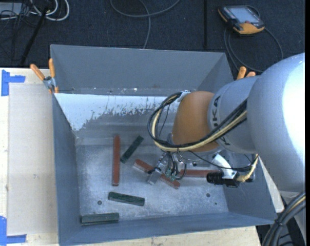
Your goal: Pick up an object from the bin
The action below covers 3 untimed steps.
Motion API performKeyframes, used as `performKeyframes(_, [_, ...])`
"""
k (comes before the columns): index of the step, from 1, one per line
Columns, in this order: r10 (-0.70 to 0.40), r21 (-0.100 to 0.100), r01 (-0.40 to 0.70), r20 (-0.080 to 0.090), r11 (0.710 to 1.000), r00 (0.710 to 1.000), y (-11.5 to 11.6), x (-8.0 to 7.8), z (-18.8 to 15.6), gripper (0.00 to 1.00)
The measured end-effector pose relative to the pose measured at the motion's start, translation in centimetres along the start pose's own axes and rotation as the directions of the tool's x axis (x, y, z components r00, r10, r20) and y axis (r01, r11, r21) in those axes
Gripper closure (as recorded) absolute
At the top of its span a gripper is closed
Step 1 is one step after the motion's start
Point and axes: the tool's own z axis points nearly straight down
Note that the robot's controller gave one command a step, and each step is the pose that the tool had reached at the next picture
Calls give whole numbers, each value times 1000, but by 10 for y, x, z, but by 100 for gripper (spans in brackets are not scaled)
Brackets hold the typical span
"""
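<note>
Grey metal, the claw (164, 172) hung low just right of the frame's centre, over a small cluster of short reddish-brown sticks (143, 165); whether it was open or closed could not be told. To its left lay a slanted dark green bar (131, 148) and a long reddish-brown stick (115, 160). Two more dark bars (126, 199) lay toward the lower left of the grey bin (139, 70).
</note>
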Motion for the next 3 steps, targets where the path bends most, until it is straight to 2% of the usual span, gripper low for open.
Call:
performKeyframes(2, [1,0,-1,0,1000,1000,0,0,-1,100])
performKeyframes(3, [16,1,-16,-1,1000,1000,-11,13,-148,100])
